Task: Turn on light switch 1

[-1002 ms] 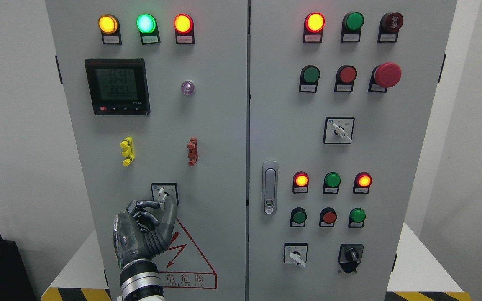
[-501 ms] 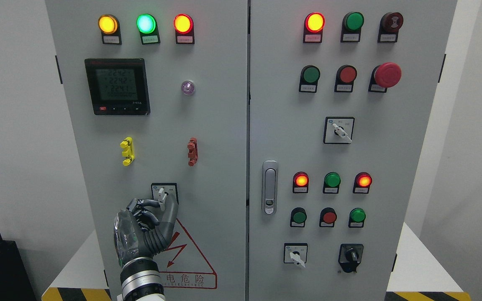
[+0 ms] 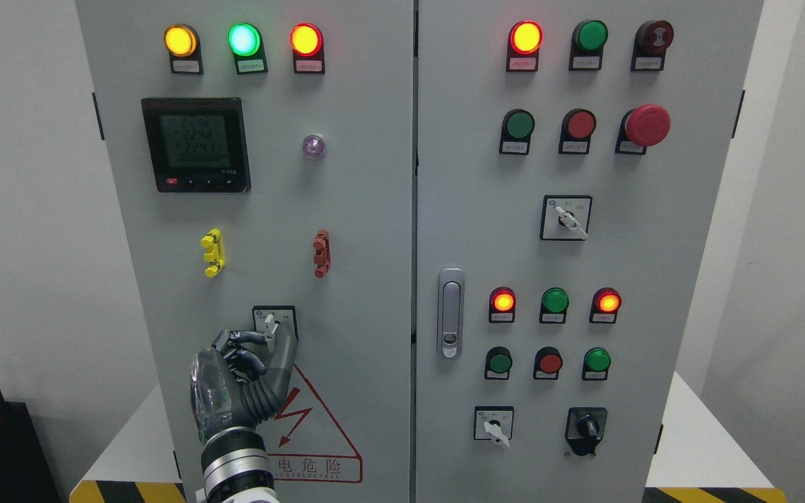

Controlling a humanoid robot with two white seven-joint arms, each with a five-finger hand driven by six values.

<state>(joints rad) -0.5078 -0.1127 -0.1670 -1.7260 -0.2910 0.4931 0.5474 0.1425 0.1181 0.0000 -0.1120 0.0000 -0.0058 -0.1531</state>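
Note:
A small rotary selector switch [image 3: 272, 324] with a white lever sits on a black plate low on the left cabinet door [image 3: 360, 209]; the lever points almost straight up. My left hand [image 3: 273, 342] reaches up from the bottom edge, its dark fingers curled. The index fingertip [image 3: 261, 338] touches the lever's lower left and the thumb [image 3: 286, 349] stands along its right side, so the lever is pinched between them. The right arm does not show.
Above the switch are a yellow clip [image 3: 212, 252], a red clip [image 3: 321, 253] and a digital meter [image 3: 196, 144]. The right door carries a handle [image 3: 451, 313], lit lamps, push buttons, a red mushroom button [image 3: 647, 125] and further selector switches [image 3: 565, 218]. A warning label [image 3: 312, 426] lies beside my wrist.
My left hand has stayed still at the switch. The lever's angle looks the same.

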